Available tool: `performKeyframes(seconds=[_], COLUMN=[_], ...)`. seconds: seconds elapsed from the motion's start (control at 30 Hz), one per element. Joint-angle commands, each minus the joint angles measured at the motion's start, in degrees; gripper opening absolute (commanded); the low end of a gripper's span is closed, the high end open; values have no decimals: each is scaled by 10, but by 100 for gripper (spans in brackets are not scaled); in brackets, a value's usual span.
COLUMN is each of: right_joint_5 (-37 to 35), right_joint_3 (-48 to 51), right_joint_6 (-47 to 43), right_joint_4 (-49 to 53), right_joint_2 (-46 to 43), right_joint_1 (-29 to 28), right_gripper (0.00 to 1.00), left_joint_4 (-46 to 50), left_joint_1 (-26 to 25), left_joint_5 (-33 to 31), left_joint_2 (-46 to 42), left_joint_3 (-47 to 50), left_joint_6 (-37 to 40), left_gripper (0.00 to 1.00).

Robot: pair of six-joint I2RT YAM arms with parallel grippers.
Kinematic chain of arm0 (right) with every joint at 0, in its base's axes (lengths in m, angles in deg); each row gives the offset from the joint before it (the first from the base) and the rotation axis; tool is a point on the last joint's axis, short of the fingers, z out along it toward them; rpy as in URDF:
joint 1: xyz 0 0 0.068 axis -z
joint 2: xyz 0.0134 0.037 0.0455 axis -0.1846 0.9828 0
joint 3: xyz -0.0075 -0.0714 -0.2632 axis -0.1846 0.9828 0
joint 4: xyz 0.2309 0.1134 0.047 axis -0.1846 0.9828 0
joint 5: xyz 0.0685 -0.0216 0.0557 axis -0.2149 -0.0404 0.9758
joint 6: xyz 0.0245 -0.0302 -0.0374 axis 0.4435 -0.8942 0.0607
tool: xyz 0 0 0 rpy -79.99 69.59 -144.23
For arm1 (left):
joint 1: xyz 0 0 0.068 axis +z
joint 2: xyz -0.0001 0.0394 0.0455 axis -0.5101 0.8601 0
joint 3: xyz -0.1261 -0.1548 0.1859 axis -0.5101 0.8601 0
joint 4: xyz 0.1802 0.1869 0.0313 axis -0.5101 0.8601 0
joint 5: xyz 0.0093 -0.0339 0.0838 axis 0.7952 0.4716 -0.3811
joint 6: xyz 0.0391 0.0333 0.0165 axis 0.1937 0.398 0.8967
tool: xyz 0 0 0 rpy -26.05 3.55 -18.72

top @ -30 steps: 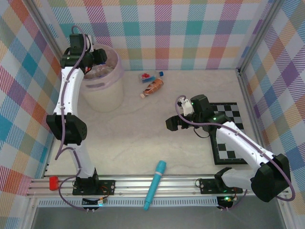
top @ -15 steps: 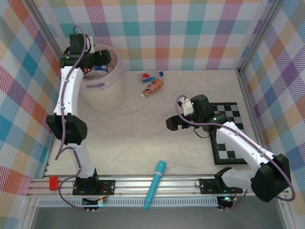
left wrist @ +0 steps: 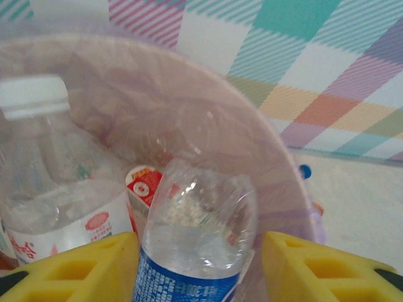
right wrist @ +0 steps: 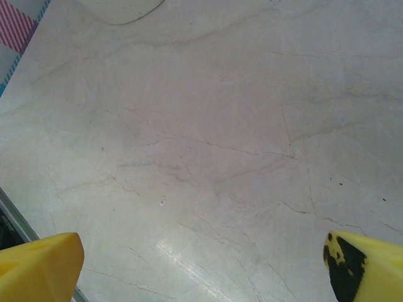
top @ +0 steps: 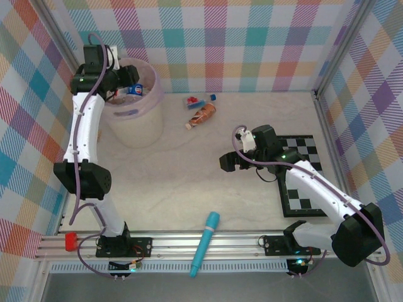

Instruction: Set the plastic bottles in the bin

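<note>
The pale pink bin stands at the far left of the table. My left gripper hangs over its mouth, half open above a clear plastic bottle with a blue label; its yellow fingers lie clear of the bottle's sides. Below it in the bin rest a white-capped bottle and a red-labelled one. A brown bottle and a clear one with a red label lie on the table right of the bin. My right gripper hovers open over bare tabletop.
A long teal cylinder lies across the front rail. The black-and-white chequered board sits at the right, under the right arm. Checked walls close in the table on three sides.
The left arm has swung back and to the left over the bin, and the blue-labelled bottle now shows at the bin's mouth. The right arm has stayed still.
</note>
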Motion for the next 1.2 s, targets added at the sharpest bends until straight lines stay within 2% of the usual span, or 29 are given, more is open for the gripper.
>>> performKeyframes(seconds=[0.0, 0.2, 0.4, 0.53, 0.63, 0.83, 0.93, 1.0, 1.17], right_joint_5=[-6, -16, -43, -59, -91, -124, -125, -109, -104], right_joint_3=[10, 1, -43, -87, -129, -177, -168, -160, -88], right_joint_6=[5, 8, 23, 50, 92, 118, 123, 107, 102], right_joint_4=[7, 8, 9, 15, 33, 47, 38, 32, -13], right_joint_2=[-14, -10, 21, 68, 115, 170, 170, 160, 92], right_joint_1=[0, 0, 0, 0, 0, 0, 0, 0, 2], right_gripper=[98, 99, 100, 99, 99, 99, 99, 99, 99], left_joint_4=[-12, -6, 1, 26, 70, 68, 52, 47, 27], left_joint_1=[-3, -3, -1, 0, -1, -12, -65, -130, -266], left_joint_5=[11, -4, -22, -17, -9, -23, -51, -87, -138], left_joint_2=[-3, -15, -38, -41, -33, -109, -176, -210, -224], left_joint_3=[33, 68, 53, 2, -56, -19, 31, 58, 106], left_joint_6=[-1, 13, 21, 34, 44, 48, 59, 79, 100], left_gripper=[52, 48, 50, 70, 79, 84, 84, 84, 84])
